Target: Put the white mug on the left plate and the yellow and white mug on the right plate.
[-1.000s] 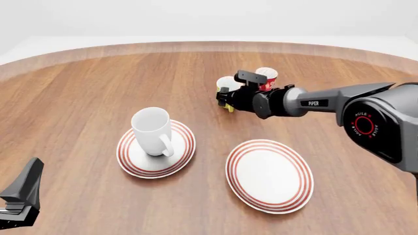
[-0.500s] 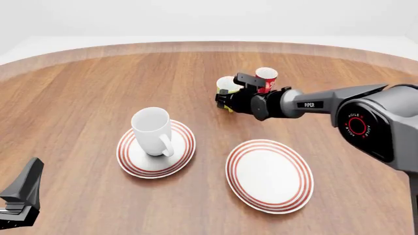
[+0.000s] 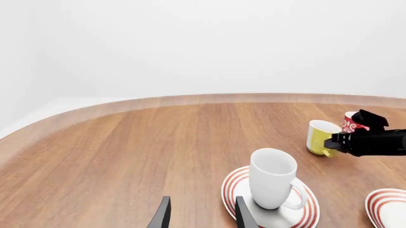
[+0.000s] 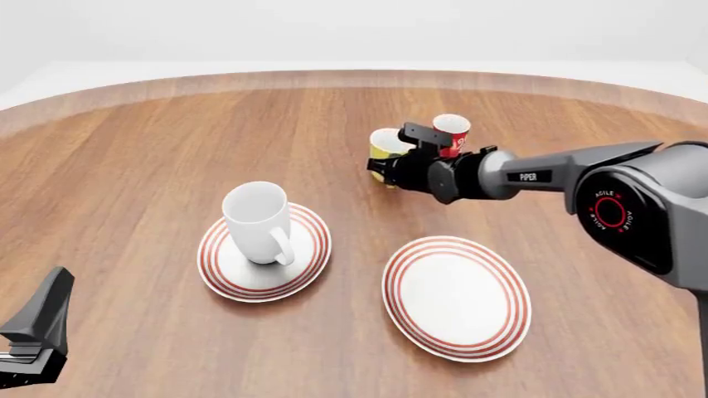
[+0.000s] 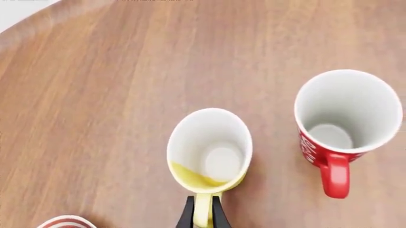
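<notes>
The white mug (image 4: pixel 260 220) stands upright on the left plate (image 4: pixel 227 278); both also show in the left wrist view, the mug (image 3: pixel 273 178) on the plate (image 3: pixel 231 187). The yellow and white mug (image 4: pixel 386 148) stands on the table beyond the plates. My right gripper (image 4: pixel 385 172) is shut on its yellow handle (image 5: pixel 203 213), with the mug (image 5: pixel 209 152) upright just ahead of the fingers. The right plate (image 4: pixel 456 296) is bare. My left gripper (image 3: pixel 201 218) is open and empty, low at the near left (image 4: pixel 33 332), well short of the left plate.
A red mug (image 4: pixel 450 133) with white markings stands right next to the yellow mug, on its right (image 5: pixel 345 123). The wooden table's curved far edge (image 4: pixel 354 76) runs behind them. The right arm (image 4: pixel 531 174) stretches over the table beyond the right plate.
My right gripper has pushed a little forward onto the yellow mug's handle, and the mug has shifted slightly. The left arm, white mug and plates have not moved.
</notes>
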Robot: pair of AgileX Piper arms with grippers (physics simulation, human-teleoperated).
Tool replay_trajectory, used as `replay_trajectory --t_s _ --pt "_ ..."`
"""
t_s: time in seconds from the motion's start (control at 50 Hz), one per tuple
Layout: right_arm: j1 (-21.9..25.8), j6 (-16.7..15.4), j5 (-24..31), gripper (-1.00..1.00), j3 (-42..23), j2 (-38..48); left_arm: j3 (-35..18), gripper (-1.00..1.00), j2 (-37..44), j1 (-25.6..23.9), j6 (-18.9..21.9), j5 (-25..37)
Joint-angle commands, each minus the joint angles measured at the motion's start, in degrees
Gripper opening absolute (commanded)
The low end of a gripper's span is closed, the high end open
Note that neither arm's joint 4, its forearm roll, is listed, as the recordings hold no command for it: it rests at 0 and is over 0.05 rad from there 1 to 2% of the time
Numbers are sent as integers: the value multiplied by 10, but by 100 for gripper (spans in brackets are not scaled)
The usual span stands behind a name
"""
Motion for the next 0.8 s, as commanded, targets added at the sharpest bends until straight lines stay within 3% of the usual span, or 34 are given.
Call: replay_trajectory --t_s 0.02,0.46,0.8 --pt "-1 0 -4 -100 6 -10 0 100 0 0 0 0" --pt "-2 -22 -12 -100 45 -66 0 100 0 0 0 0" --pt "4 -34 -27 -100 111 -142 0 100 0 0 0 0"
